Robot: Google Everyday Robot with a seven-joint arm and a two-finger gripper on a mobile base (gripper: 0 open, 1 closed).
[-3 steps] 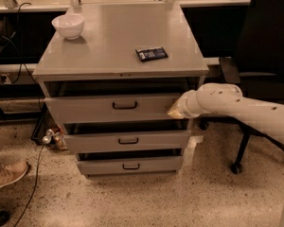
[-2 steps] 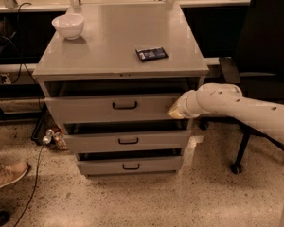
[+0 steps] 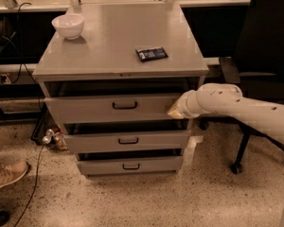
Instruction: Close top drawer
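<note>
The grey metal desk point(image 3: 118, 37) stands on a speckled floor and has three drawers stacked in its front. The top drawer point(image 3: 85, 109) sits directly under the desk surface and is partly pulled out: its front panel stands forward of the frame, with a dark gap visible above it. Its dark loop handle point(image 3: 125, 105) is at the centre of the panel. The middle drawer point(image 3: 99, 142) and the bottom drawer point(image 3: 99, 166) also project slightly, each with a dark gap above. The white arm point(image 3: 241, 109) enters from the right side of the camera view and extends across to the desk front. The tool point(image 3: 175, 109) is at the right-hand end of the top drawer's front panel, level with the handle and apparently against the panel. How far the tool is open cannot be told, and nothing is seen held in it. A white bowl point(image 3: 68, 25) and a dark flat packet point(image 3: 151, 54) rest on the desk surface, well apart. A black chair point(image 3: 270, 41) stands beside the desk.
</note>
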